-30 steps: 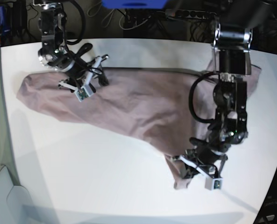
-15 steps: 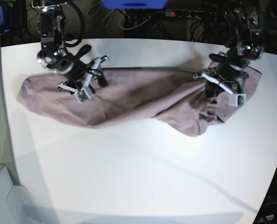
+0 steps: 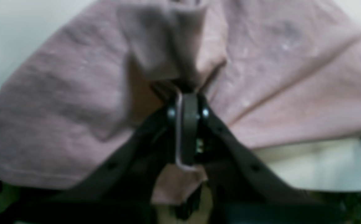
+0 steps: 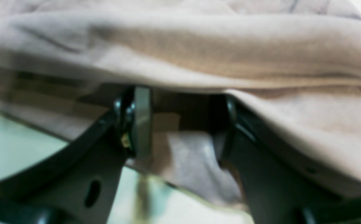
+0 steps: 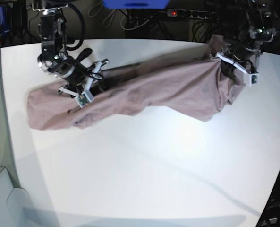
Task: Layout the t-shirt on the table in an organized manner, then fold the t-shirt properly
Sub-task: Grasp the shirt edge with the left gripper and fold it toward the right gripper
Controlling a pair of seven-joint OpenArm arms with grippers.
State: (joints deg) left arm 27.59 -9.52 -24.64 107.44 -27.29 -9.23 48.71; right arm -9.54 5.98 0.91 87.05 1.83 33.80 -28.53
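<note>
T-shirt [image 5: 144, 90]: soft matt mauve cloth, wrinkled. Table [image 5: 144, 179]: smooth white top, faint sheen. Gripper fingers [image 3: 248, 161]: matt black plastic.

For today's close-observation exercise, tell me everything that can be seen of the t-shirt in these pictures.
The t-shirt is plain dusty mauve, soft, wrinkled cloth with no print. It is drawn out in a long, loosely bunched band across the far part of the white table, not laid flat. The left gripper is shut on a gathered fold at one end, and creases fan out from that pinch. At the other end the right gripper stands with jaws apart, cloth draped over and between them. The neck and sleeves cannot be made out.
</note>
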